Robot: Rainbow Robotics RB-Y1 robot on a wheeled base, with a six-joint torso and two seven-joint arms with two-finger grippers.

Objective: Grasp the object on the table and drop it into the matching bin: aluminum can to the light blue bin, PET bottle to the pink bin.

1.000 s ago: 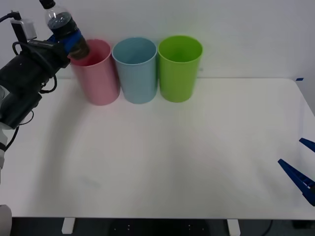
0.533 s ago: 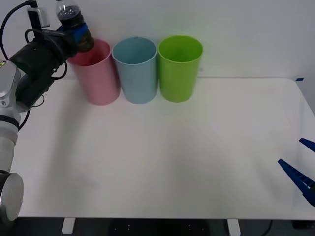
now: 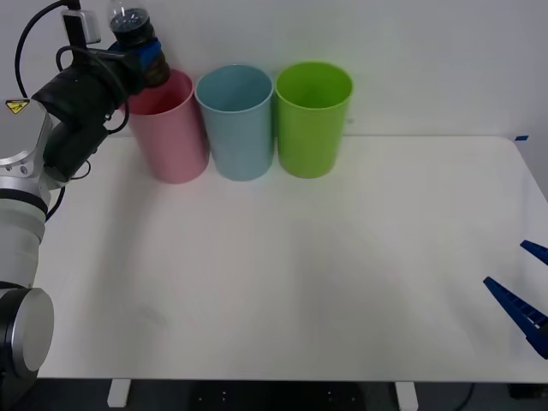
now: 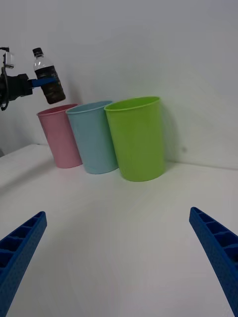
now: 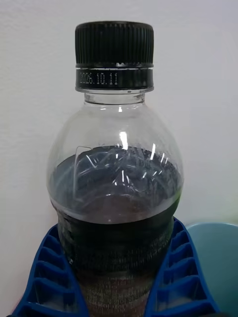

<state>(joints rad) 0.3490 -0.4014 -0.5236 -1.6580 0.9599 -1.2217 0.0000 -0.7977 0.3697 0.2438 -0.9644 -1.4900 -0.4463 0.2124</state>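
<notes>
You have a small clear plastic bottle (image 5: 115,178) with a ribbed black cap and a dark lower band; its upper dome is see-through, and a printed code runs along the ring under the cap. In the left wrist view the two blue ribbed fingers (image 5: 47,277) press against the dark band from both sides, so your left hand (image 3: 147,58) is pinching the bottle around its lower body, with the cap standing well clear above the fingers.

From the front view the bottle (image 3: 130,26) is held up in the air, roughly upright with a slight lean, over the far left rim of the tall pink plastic cup-shaped bin (image 3: 175,137). The right wrist view puts the bottle (image 4: 48,77) above and just to the side of the pink bin (image 4: 62,136), not touching it.

The pink bin stands at the back of the wide white bench (image 3: 300,274), touching the tall light blue plastic bin (image 3: 236,128), with a tall green plastic bin (image 3: 312,124) next along.

Your right hand (image 3: 527,295) is held up level at the bench's near right edge, well apart from the bins, its blue fingers (image 4: 20,250) spread wide
</notes>
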